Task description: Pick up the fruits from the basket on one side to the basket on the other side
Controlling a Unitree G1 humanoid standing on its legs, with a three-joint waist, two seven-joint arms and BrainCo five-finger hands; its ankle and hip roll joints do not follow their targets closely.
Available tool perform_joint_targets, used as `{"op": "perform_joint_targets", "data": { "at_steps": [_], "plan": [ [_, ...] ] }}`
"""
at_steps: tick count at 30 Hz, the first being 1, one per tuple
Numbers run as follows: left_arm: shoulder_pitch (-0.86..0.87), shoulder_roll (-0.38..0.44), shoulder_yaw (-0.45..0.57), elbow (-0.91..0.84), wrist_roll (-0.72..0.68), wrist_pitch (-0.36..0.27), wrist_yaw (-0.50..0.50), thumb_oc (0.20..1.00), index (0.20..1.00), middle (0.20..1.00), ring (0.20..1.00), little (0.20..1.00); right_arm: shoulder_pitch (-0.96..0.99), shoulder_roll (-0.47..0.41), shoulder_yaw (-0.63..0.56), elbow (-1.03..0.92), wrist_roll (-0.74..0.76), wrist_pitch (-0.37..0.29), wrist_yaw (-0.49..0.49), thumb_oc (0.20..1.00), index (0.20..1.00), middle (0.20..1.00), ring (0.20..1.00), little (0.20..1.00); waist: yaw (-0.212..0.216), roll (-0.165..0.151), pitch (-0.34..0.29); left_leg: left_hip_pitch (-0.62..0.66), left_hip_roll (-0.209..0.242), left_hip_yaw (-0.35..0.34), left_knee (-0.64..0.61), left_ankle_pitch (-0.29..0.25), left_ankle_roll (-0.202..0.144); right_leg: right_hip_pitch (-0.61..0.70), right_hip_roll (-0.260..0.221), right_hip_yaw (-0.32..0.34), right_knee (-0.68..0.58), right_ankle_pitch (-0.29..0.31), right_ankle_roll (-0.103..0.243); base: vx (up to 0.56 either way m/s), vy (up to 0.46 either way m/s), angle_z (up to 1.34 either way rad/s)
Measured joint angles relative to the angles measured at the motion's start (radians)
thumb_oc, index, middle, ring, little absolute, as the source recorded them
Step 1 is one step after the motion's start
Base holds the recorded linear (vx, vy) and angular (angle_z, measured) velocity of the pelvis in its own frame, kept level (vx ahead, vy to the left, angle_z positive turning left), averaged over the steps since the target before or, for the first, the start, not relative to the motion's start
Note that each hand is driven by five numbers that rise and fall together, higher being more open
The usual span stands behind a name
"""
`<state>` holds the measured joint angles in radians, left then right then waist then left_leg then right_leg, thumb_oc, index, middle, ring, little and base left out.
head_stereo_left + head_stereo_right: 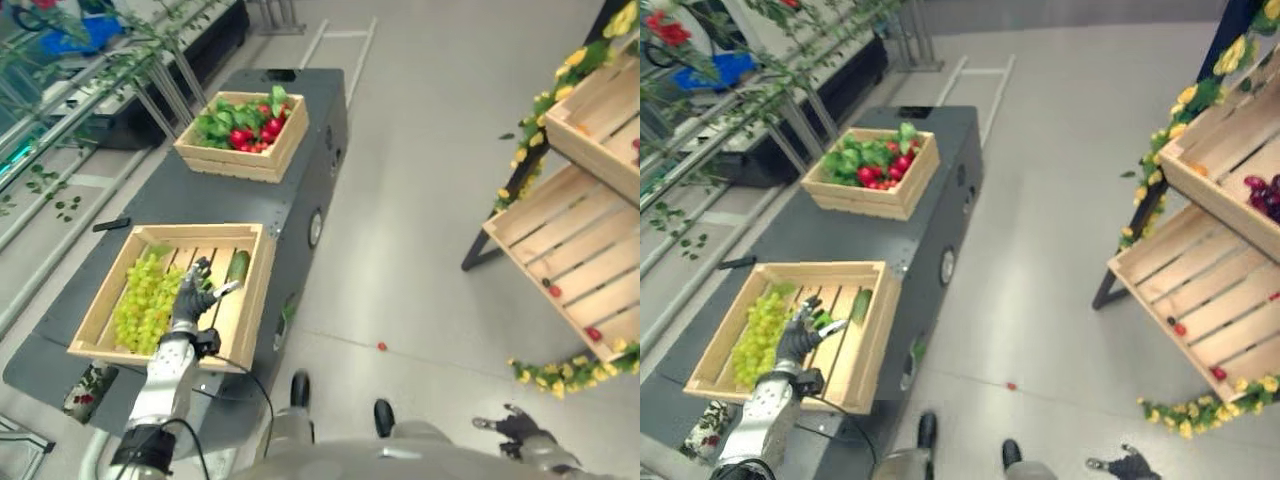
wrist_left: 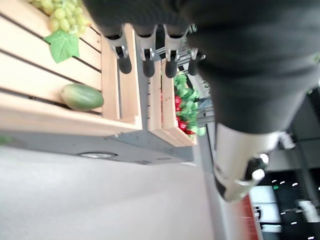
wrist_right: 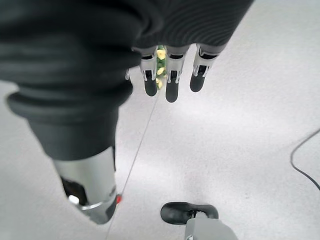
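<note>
two wooden crates stand on the dark bench (image 1: 180,205). the near crate (image 1: 250,300) holds one heap of green grapes (image 1: 140,300) along its left side and one small green melon-like fruit (image 1: 237,266) at its far right corner; bare slats lie between them. the far crate (image 1: 285,140) holds red fruits among green leaves (image 1: 250,125), too many and too bunched to count.

the left hand (image 1: 190,300) hovers over the near crate's slats, just right of the grapes and near the green fruit, fingers straight and spread, grasping nothing. the left wrist view adds what the eye views do not: the fingertips (image 2: 124,64) point past the near crate's far wall toward the far crate, and a loose green leaf (image 2: 64,45) lies beside the grapes.

the right hand (image 1: 515,428) hangs low at the near right, over the floor (image 1: 420,200), well apart from both crates. its wrist view shows the fingers (image 3: 171,85) straight and released, nothing held.

to the right, a slanted wooden shelf stand (image 1: 570,250) carries two tiers, edged with yellow flowers (image 1: 560,375). the right eye view shows dark purple fruit (image 1: 1265,195) on the upper tier. three small red fruits lie on the lower tier (image 1: 593,333), and one red fruit lies on the floor (image 1: 381,346). open floor separates bench and shelf stand.
</note>
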<state>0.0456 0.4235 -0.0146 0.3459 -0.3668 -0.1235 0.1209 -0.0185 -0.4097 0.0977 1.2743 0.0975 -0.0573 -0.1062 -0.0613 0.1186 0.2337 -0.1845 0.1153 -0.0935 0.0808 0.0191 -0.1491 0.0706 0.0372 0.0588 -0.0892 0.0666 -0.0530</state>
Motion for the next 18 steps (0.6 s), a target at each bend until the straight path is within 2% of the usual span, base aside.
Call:
{"op": "perform_joint_targets", "data": {
  "at_steps": [1,2,4,5,8,11,14,18],
  "plan": [
    [0.003,0.02,0.004,-0.002,-0.001,0.0,0.003,1.0,1.0,1.0,1.0,1.0,-0.01,-0.01,0.021,-0.005,0.0,-0.002,-0.006,1.0,1.0,1.0,1.0,1.0,0.007,0.01,0.001,0.034,-0.006,0.026,0.015,0.008,0.01,-0.01,-0.001,-0.029,0.0,-0.006,0.014,0.0,0.087,-0.97],
    [-0.01,0.033,0.008,0.001,-0.001,-0.001,0.004,1.0,1.0,1.0,1.0,1.0,-0.02,-0.001,0.023,-0.01,0.001,-0.002,-0.009,1.0,1.0,1.0,1.0,1.0,0.006,0.025,0.004,0.049,-0.019,0.024,-0.016,0.042,0.047,-0.016,-0.008,-0.039,-0.001,-0.006,0.035,0.02,0.115,-0.67],
    [-0.033,0.038,0.012,0.003,-0.001,0.0,0.005,1.0,1.0,1.0,1.0,1.0,-0.016,0.02,0.021,-0.018,0.001,-0.003,-0.011,1.0,1.0,1.0,1.0,1.0,-0.013,0.006,0.004,0.065,-0.047,0.04,-0.084,0.083,0.066,-0.032,-0.029,-0.035,-0.001,-0.009,0.062,0.01,0.076,0.01],
    [-0.054,0.04,0.015,-0.016,-0.001,-0.004,0.006,1.0,1.0,1.0,1.0,1.0,0.003,0.042,0.018,-0.015,0.001,-0.002,-0.012,1.0,1.0,1.0,1.0,1.0,-0.021,-0.009,0.004,0.103,-0.073,0.041,-0.168,0.125,0.09,-0.036,-0.057,-0.034,-0.001,-0.018,0.087,-0.03,0.082,0.26],
    [-0.072,0.07,0.028,-0.013,-0.001,-0.011,0.02,1.0,1.0,1.0,1.0,1.0,0.012,0.066,0.018,-0.015,0.002,-0.002,-0.012,1.0,1.0,1.0,1.0,1.0,-0.031,-0.021,0.006,0.085,-0.108,0.037,-0.171,0.131,0.109,-0.053,-0.091,-0.01,-0.007,-0.024,0.115,0.01,0.057,0.15],
    [-0.048,0.084,0.083,-0.011,0.0,-0.012,0.041,1.0,1.0,1.0,1.0,1.0,0.006,0.087,0.018,-0.017,0.002,-0.003,-0.012,1.0,1.0,1.0,1.0,1.0,-0.024,-0.024,0.005,0.085,-0.118,0.037,-0.176,0.122,0.114,-0.052,-0.101,-0.011,-0.007,-0.031,0.122,0.03,0.04,0.03],
    [-0.034,0.112,0.088,-0.011,0.0,-0.012,0.048,1.0,1.0,1.0,1.0,1.0,0.002,0.084,0.018,-0.016,0.002,-0.003,-0.012,1.0,1.0,1.0,1.0,1.0,-0.003,-0.024,0.005,0.085,-0.107,0.04,-0.177,0.12,0.11,-0.053,-0.096,-0.01,-0.006,-0.034,0.117,0.01,0.035,-0.03],
    [-0.051,0.148,0.085,0.07,0.006,-0.01,0.052,1.0,1.0,1.0,1.0,1.0,-0.009,0.072,0.019,-0.018,0.002,-0.003,-0.013,1.0,1.0,1.0,1.0,1.0,-0.004,-0.026,0.004,0.082,-0.093,0.041,-0.177,0.117,0.105,-0.057,-0.081,-0.01,-0.002,-0.031,0.107,-0.01,0.013,-0.03]
  ]
}}
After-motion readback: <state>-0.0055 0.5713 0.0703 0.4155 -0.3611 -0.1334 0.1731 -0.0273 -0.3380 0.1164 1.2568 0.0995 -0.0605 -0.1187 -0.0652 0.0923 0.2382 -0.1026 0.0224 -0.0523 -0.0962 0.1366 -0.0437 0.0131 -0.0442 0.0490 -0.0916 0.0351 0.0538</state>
